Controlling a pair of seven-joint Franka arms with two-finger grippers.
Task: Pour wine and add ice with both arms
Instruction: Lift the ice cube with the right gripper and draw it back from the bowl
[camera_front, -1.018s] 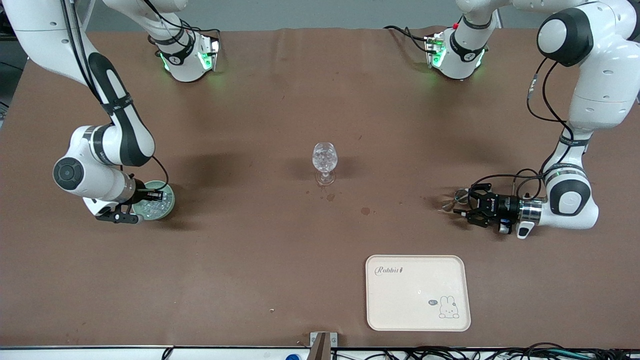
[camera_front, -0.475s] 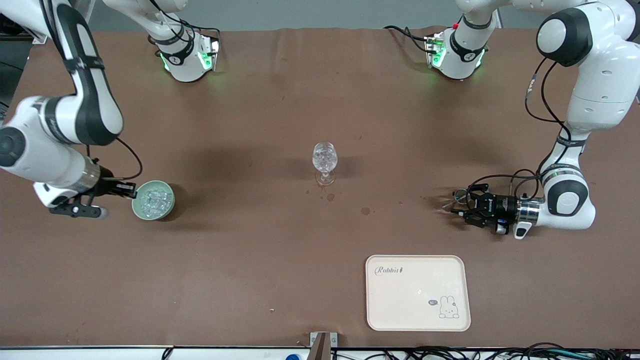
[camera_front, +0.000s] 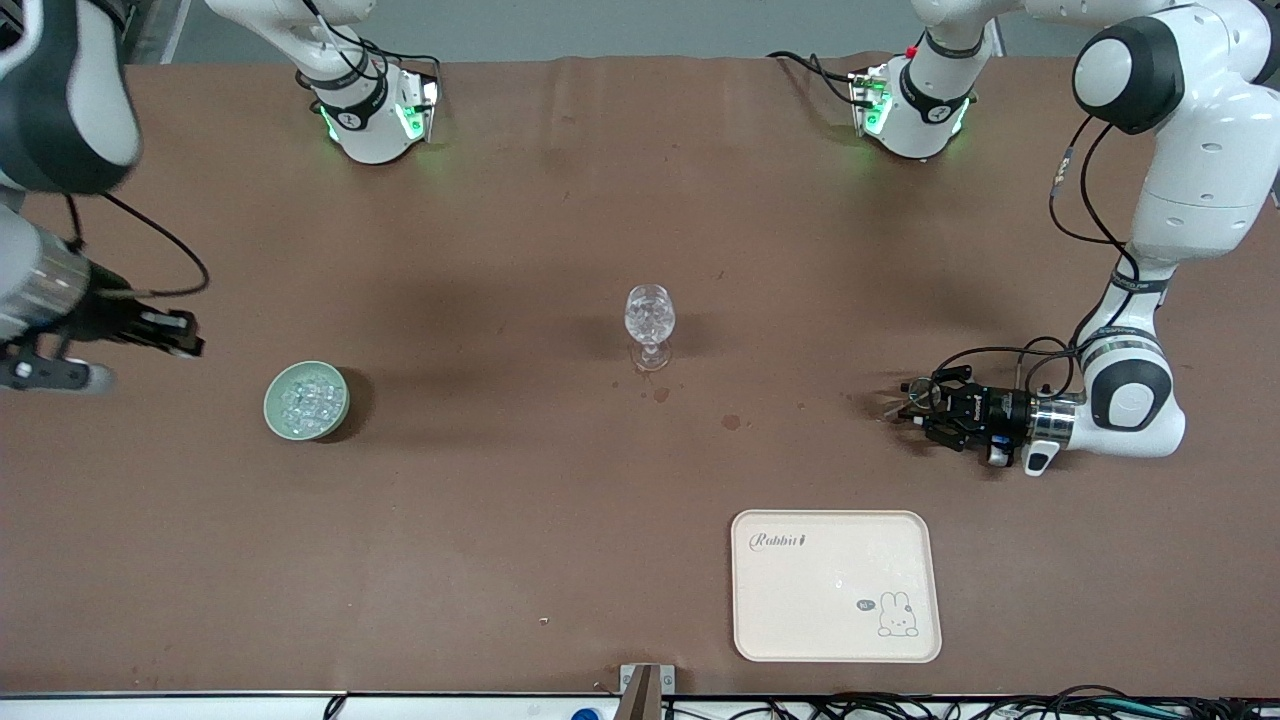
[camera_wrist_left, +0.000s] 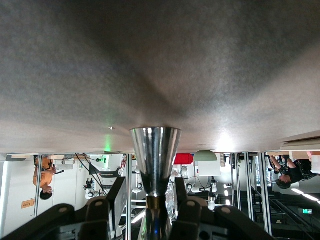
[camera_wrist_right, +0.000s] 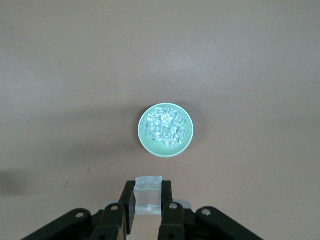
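Observation:
A pale green bowl (camera_front: 272, 408) holds several clear ice lumps (camera_front: 307, 397) at the right arm's end of the table. My right gripper (camera_front: 188, 343) hangs in the air over bare table beside the bowl. It is shut on one ice cube (camera_wrist_right: 148, 196), with the bowl (camera_wrist_right: 141, 132) and its ice (camera_wrist_right: 165, 129) below. A cut-pattern stemmed glass (camera_front: 650, 320) stands mid-table. My left gripper (camera_front: 918, 405) lies level, low over the table. Its fingers (camera_wrist_left: 119, 192) flank the narrow stem of a shiny metal cup (camera_wrist_left: 155, 150) with gaps on both sides. The cup also shows in the front view (camera_front: 892, 405).
A cream tray (camera_front: 835, 585) with a rabbit print lies near the table's front edge, toward the left arm's end. Small dark stains (camera_front: 731, 422) mark the cloth between the glass and the tray.
My right gripper has risen out of the bowl with an ice cube and swung toward the table's end. My left gripper has crept slightly toward the table's middle.

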